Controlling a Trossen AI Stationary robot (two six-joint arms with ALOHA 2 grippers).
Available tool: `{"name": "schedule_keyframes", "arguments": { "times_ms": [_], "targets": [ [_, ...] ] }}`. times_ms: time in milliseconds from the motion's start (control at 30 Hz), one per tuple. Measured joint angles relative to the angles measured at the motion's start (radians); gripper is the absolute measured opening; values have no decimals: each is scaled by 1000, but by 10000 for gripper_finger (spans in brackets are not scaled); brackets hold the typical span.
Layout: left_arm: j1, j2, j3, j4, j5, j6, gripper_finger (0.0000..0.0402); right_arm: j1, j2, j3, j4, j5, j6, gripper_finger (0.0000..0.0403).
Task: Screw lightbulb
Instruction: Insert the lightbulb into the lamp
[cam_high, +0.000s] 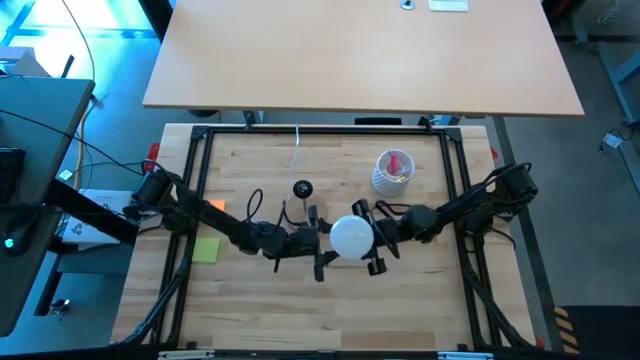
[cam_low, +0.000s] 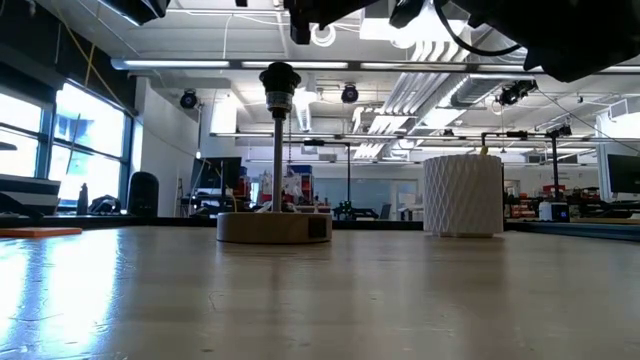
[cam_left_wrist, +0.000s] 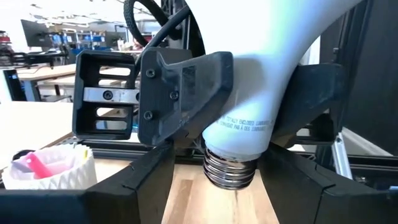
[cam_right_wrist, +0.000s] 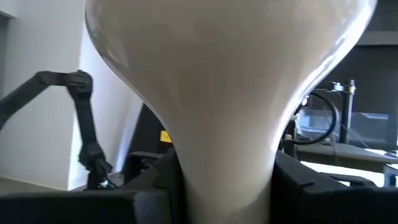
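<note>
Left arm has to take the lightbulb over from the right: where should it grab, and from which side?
Probably the metal screw threads at the lower end of the lightbulb. The right gripper clamps the neck, globe up, threads down. The left gripper, open around the threads, should close level from its own side.

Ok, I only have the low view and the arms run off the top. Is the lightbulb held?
Observer: Yes, the right tool is shut on the lightbulb, gripping its neck.
Operator: And the left one?
Observer: The left tool is open, with one finger on either side of the screw thread.
Operator: Is it over the socket?
Observer: No. Seen from above, the lightbulb sits off to one side of the socket, toward the right arm.
</note>
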Motion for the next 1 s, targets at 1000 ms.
{"name": "schedule_keyframes", "arguments": {
  "times_ms": [1000],
  "targets": [
    [-3,2,4,-84,-49,-95,98,0,1,0,-68,74,68,145]
  ]
}}
